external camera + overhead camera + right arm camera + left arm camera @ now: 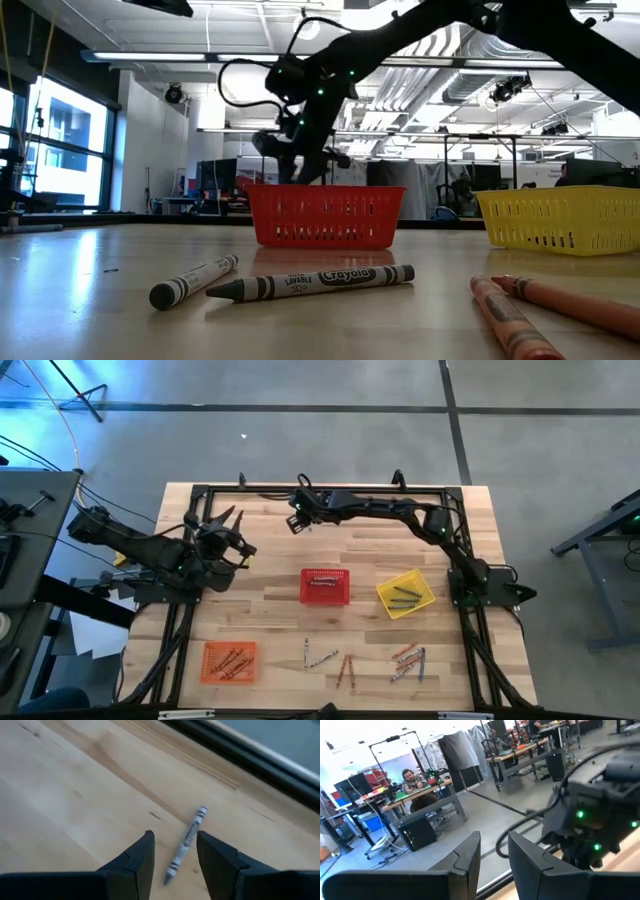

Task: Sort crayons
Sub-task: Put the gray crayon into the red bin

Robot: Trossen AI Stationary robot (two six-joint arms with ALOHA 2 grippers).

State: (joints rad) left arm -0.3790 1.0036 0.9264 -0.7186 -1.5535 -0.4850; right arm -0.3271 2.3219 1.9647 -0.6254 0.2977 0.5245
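Orange crayons (pixel 560 300) run off the low view's edge; basket (pixel 325 586) contents too small to tell.

I work in a big open robotics lab or workshop. My butcher-block desk (pixel 330 650) stands on a grey concrete floor (pixel 300 420) marked with dark lines. Overhead run exposed ducts (pixel 500 90) and long strip lights (pixel 150 57) under an industrial ceiling, with tall windows (pixel 55 140) at one side. Behind me are rows of workbenches (pixel 420 792) loaded with monitors and gear, and a person (pixel 411 779) sits at one.
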